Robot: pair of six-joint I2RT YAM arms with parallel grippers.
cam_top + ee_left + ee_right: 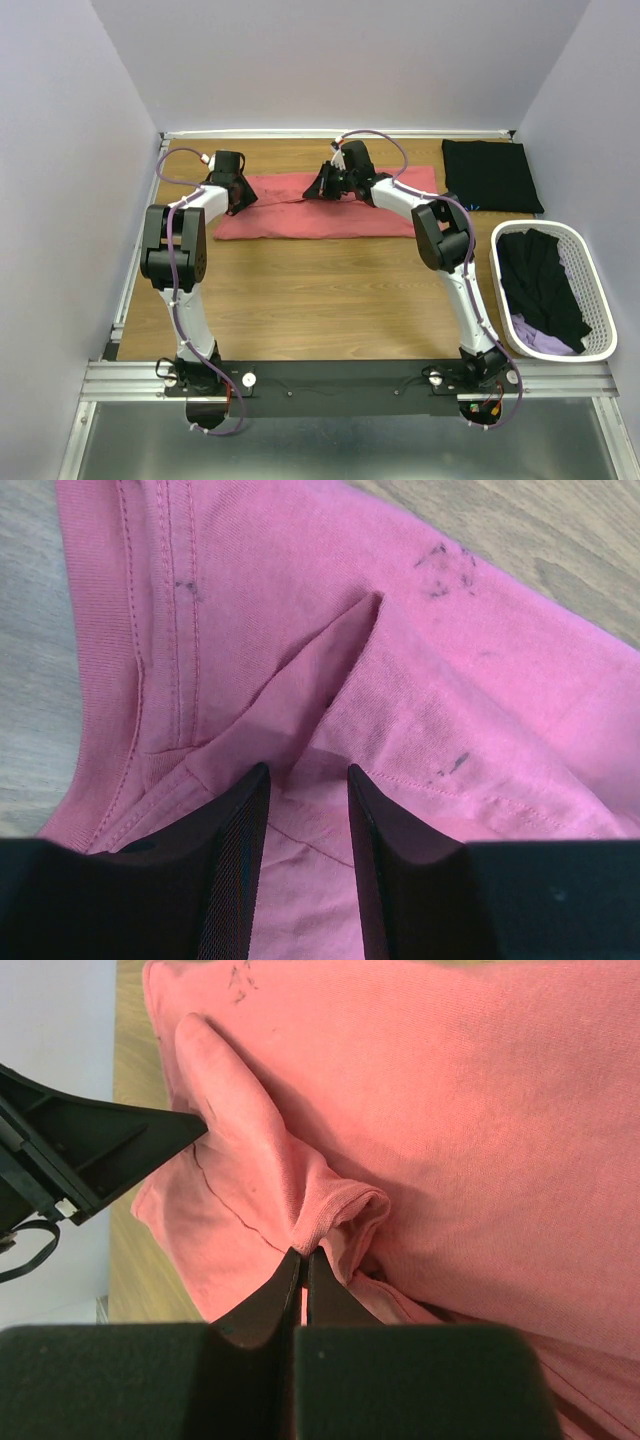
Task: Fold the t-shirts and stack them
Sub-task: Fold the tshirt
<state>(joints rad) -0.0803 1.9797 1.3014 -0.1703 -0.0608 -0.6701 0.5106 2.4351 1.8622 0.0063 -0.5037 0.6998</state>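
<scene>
A coral-pink t-shirt (300,220) lies folded into a long strip across the far middle of the table. My left gripper (238,195) is down on its left end, by the collar. Seen from the left wrist, that gripper (305,770) has its fingers partly apart, with pink cloth (450,660) and a raised fold lying in the gap. My right gripper (325,185) is on the strip near its middle. In the right wrist view it (303,1252) is shut on a pinched ridge of the pink shirt (480,1110). A folded black t-shirt (490,175) lies at the far right.
A white slatted basket (560,356) stands at the right edge, holding black cloth (540,280) and lilac cloth (540,338). White walls close off the back and both sides. Bare wood (320,300) runs between the pink strip and the arm bases.
</scene>
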